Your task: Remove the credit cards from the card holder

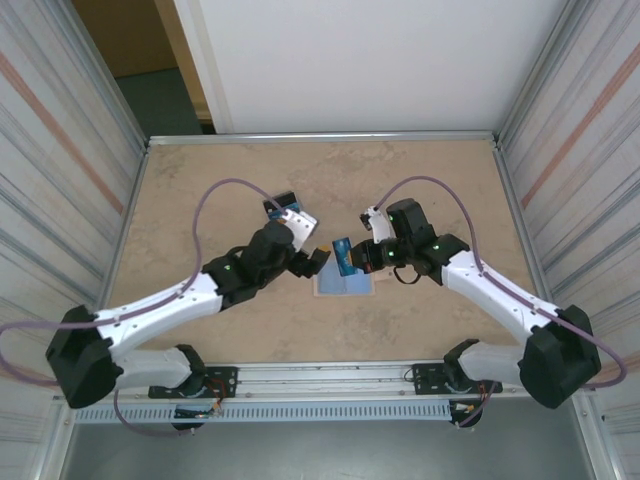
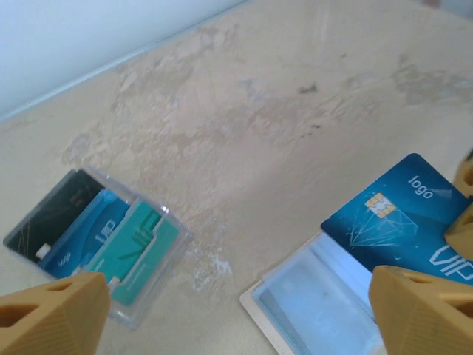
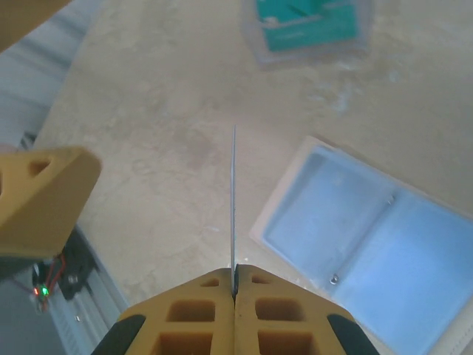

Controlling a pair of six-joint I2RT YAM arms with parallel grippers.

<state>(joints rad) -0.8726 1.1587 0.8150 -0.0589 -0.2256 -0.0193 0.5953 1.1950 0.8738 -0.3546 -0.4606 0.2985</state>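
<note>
The right gripper (image 3: 235, 287) clamps a blue credit card (image 3: 234, 200) edge-on between its closed fingers, just above the open card holder (image 3: 369, 244), while the left gripper (image 2: 236, 310) hangs, fingers spread wide, with a card pile (image 2: 96, 237) near its left finger.

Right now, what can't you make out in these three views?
Right wrist: credit card in the right tool is edge-on; face hidden.
Left wrist: card holder cut by the bottom edge; leftover cards in its pockets unclear.
Right wrist: card pile cut by the top edge.
Top external: card print too small.
</note>
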